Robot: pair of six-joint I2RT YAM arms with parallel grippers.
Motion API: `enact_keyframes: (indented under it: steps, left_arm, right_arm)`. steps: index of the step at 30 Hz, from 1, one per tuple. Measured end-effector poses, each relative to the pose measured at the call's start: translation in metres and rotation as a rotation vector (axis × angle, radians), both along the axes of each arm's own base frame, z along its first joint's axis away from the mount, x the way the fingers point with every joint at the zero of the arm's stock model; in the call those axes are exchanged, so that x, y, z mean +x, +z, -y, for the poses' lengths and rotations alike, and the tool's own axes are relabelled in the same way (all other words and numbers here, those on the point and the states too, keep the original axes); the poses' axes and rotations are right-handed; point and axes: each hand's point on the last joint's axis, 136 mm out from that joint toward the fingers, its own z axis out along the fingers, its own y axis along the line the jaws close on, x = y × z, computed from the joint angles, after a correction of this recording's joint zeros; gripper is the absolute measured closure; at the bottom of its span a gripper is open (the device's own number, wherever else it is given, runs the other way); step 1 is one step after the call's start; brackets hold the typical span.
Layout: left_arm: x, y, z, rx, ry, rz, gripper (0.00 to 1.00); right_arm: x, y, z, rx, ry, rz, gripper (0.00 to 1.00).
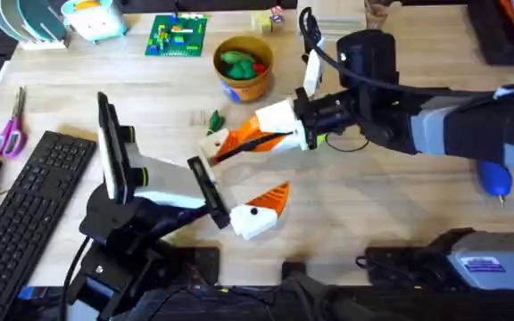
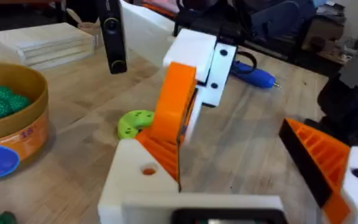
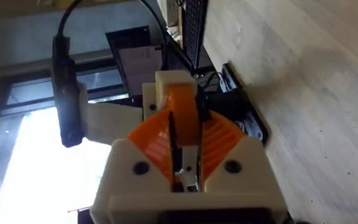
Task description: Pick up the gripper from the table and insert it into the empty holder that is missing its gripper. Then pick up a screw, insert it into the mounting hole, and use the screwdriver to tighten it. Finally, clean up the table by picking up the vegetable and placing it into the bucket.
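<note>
- The right gripper (image 1: 239, 143) has its jaws pinching the orange gripper (image 2: 174, 102), pressing it onto the holder (image 2: 145, 180), the left arm's bare white finger.
- The left gripper (image 1: 239, 201) has its jaws spread, its other finger padded.
- To seat it well, I judge: slide the tip in straight and flush, keeping the pinch firm.
- The left wrist view shows the screwdriver (image 2: 253, 73) on the tabletop (image 2: 247, 143); overhead shows the bucket (image 1: 244, 67) and, just beside the right gripper, the vegetable (image 1: 214, 119).

Right arm's fingers (image 1: 230, 143) clamped on orange gripper (image 1: 239, 136)
</note>
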Motion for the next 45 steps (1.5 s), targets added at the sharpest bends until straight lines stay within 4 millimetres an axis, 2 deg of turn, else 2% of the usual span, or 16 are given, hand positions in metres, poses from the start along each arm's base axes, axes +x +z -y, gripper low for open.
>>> enact_keyframes:
  steps: [5,11,21,28,33,37,38,39,45]
  left_arm:
    - [-0.012,0.000,0.006,-0.001,-0.076,-0.001,0.008]
    - [-0.013,0.000,0.007,0.000,-0.084,0.003,0.008]
    - [-0.015,0.000,0.008,0.010,-0.096,0.025,0.008]
    - [-0.027,0.000,0.012,0.006,-0.165,0.021,0.008]
    - [-0.029,0.000,0.013,0.005,-0.178,0.020,0.008]
    - [-0.029,0.000,0.013,0.005,-0.182,0.020,0.008]
    - [-0.029,0.000,0.013,0.005,-0.182,0.019,0.008]
    - [-0.029,0.000,0.013,0.005,-0.182,0.020,0.009]
    - [-0.030,0.000,0.013,0.005,-0.184,0.019,0.009]
  right_arm:
    - [-0.001,-0.003,-0.001,-0.005,0.005,-0.003,0.743]
    - [-0.001,-0.005,-0.001,-0.009,0.003,-0.007,0.649]
    - [0.006,-0.006,0.000,0.009,-0.007,0.026,0.400]
    - [0.013,-0.003,0.003,0.019,-0.024,0.046,0.341]
    - [0.015,-0.003,0.005,0.022,-0.026,0.080,0.193]
    - [0.027,-0.004,0.013,0.023,-0.058,0.126,0.157]
    - [0.031,-0.003,0.016,0.024,-0.066,0.143,0.094]
    - [0.035,-0.002,0.018,0.025,-0.074,0.166,0.077]
    - [0.059,0.014,0.034,-0.057,-0.153,0.327,0.067]
